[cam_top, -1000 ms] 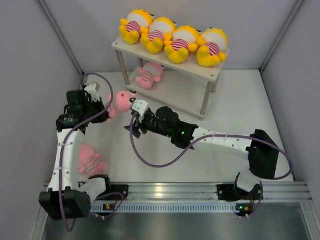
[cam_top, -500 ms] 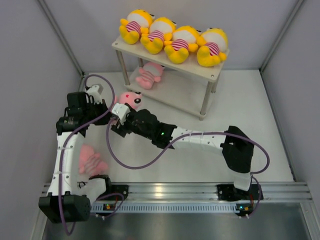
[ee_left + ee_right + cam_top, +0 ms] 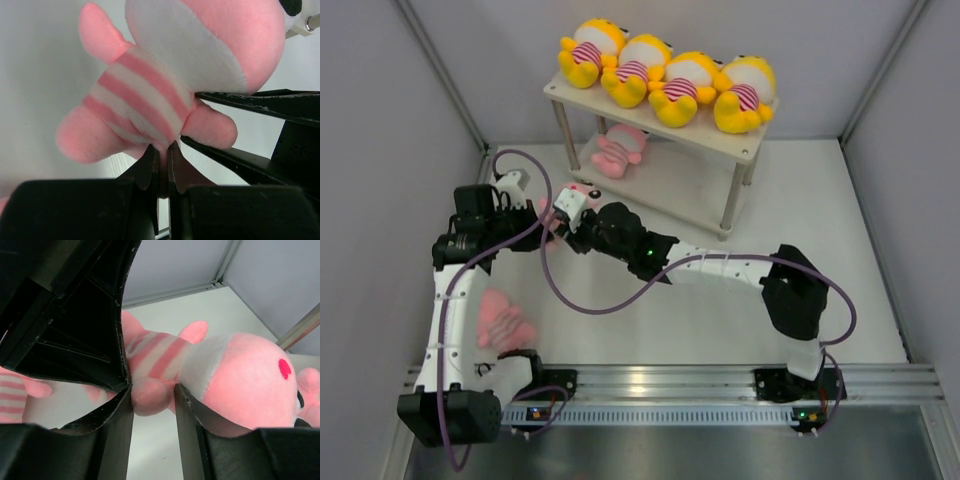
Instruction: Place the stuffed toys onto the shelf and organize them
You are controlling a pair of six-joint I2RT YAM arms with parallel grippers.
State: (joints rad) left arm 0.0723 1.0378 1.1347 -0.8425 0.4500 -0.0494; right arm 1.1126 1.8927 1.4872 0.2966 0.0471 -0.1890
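Observation:
My left gripper [image 3: 535, 212] is shut on a pinch of fabric at the bottom of a pink stuffed toy [image 3: 582, 192] and holds it above the table, left of the shelf [image 3: 752, 150]. In the left wrist view the jaws [image 3: 163, 150] nip the toy [image 3: 165, 85] under its striped belly. My right gripper [image 3: 560, 216] has come in from the right. In the right wrist view its jaws [image 3: 153, 395] are closing on one limb of the toy [image 3: 240, 375]. Several yellow toys [image 3: 665, 80] lie in a row on the top board. A pink toy [image 3: 618, 150] lies on the lower board.
Another pink toy [image 3: 502, 320] lies on the table beside my left arm's base; it also shows at the left edge of the right wrist view [image 3: 10, 390]. Grey walls close in left, back and right. An aluminium rail [image 3: 720, 385] runs along the near edge.
My right arm has swung left and forward to the held pink toy, and its jaws are now closing on a limb. My left gripper has kept its hold and shifted slightly.

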